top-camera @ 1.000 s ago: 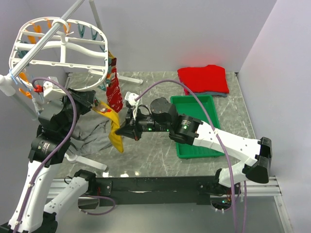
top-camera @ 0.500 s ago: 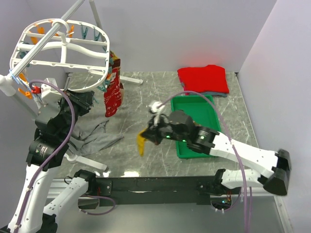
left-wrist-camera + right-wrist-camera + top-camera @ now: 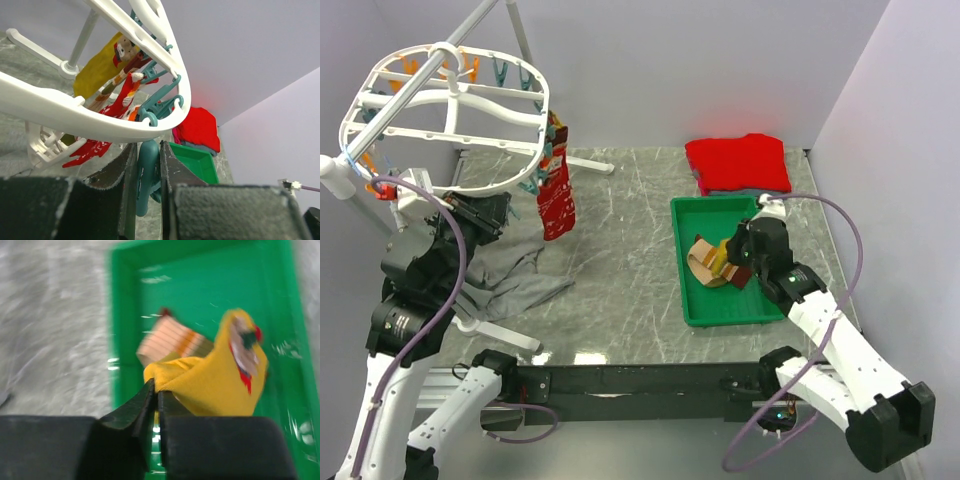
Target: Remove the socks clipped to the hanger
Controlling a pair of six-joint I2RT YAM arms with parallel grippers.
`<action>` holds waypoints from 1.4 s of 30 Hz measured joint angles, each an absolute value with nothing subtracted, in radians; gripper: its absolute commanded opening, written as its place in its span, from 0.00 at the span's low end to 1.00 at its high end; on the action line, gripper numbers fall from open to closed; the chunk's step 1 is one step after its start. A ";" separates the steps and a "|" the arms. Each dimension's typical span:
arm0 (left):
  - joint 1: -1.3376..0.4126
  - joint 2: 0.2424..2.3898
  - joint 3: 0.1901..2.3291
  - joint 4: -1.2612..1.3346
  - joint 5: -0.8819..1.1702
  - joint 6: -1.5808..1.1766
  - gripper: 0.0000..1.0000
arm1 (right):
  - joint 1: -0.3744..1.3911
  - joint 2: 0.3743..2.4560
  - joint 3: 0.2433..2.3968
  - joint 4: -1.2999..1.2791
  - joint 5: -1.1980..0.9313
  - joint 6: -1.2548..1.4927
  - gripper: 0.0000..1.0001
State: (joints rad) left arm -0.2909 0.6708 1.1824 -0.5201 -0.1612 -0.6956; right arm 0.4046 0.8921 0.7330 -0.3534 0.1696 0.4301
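Over the green tray (image 3: 720,318), the right jaws are pinched almost together on a fold of the yellow sock (image 3: 215,375), which hangs from their tips above the tray floor and just beside the tan sock (image 3: 167,340) already lying there. The release looks like the step in hand, and the risk is small but real: if the fabric catches on a pad as the jaws part, or the arm lifts away too soon, the sock could be dragged over the tray wall onto the bench (image 3: 620,270). On the other side, the left jaws are closed on a teal clip (image 3: 148,175) hanging from the rim of the white hanger (image 3: 75,117). Red patterned socks (image 3: 556,200) and a second yellow sock (image 3: 97,70) are still clipped along that rim, so the job is only partly done. The hanger sits tilted on a thin stand, so a hard pull on the clip could swing or tip the whole frame, the clip could slip out of the narrow hold, and a freed sock would likely drop onto the grey cloth (image 3: 510,275) below, well apart from the tray.
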 measured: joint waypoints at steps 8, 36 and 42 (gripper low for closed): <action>-0.290 0.630 1.184 -0.537 -0.155 -0.666 0.04 | 0.345 0.965 0.707 -0.389 0.156 0.426 0.78; -0.290 0.564 1.189 -0.573 -0.157 -0.613 0.09 | 0.841 1.728 1.298 0.226 -0.441 0.233 0.94; -0.290 0.565 1.192 -0.575 -0.157 -0.613 0.10 | 0.842 1.802 1.390 0.271 -0.493 0.234 0.91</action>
